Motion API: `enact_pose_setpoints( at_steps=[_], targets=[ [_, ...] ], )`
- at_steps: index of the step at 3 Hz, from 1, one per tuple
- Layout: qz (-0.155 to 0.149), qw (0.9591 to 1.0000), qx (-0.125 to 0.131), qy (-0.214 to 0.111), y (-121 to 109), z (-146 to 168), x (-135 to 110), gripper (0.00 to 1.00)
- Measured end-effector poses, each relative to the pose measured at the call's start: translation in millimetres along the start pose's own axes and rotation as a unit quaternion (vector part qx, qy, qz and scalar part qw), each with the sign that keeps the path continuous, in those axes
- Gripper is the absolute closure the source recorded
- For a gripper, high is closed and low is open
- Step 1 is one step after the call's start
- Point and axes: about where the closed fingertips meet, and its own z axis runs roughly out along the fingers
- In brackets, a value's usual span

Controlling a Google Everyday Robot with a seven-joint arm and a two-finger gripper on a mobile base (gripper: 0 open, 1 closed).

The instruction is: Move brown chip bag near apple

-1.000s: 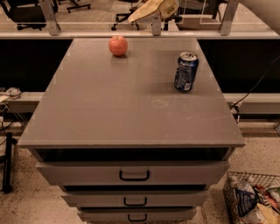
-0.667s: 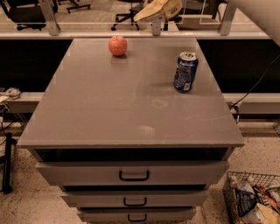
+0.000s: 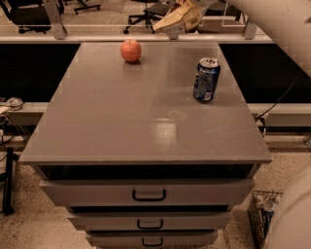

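Note:
The brown chip bag (image 3: 176,19), pale yellow and crinkly, hangs in the air over the far edge of the grey table (image 3: 107,121). My gripper (image 3: 195,4) is at the very top of the view, mostly cut off, and shut on the bag's upper right part. My arm (image 3: 277,24) comes in from the upper right. The apple (image 3: 130,50), small and reddish-orange, sits on the table near its far edge. It is to the left of the bag and a little nearer to me.
A blue soda can (image 3: 206,79) stands upright on the right side of the table. The table has drawers with dark handles (image 3: 148,195) at the front. A wire basket (image 3: 262,214) sits on the floor at the lower right. Office chairs (image 3: 146,12) stand behind the table.
The chip bag and gripper have shifted slightly to the right above the table's far edge. The apple and the can have not moved.

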Motion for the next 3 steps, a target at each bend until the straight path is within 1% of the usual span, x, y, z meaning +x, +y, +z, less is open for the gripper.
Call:
enact_pose_setpoints(
  at_steps=[1,2,3],
  targets=[
    [0.005,0.9997,-0.021,0.010,17.4,28.1,11.4,1.00],
    [0.009,0.9987,-0.048,0.018,39.8,52.7,20.6,1.00],
    [0.020,0.9963,-0.080,0.025,68.5,74.1,34.6,1.00]
  ],
)
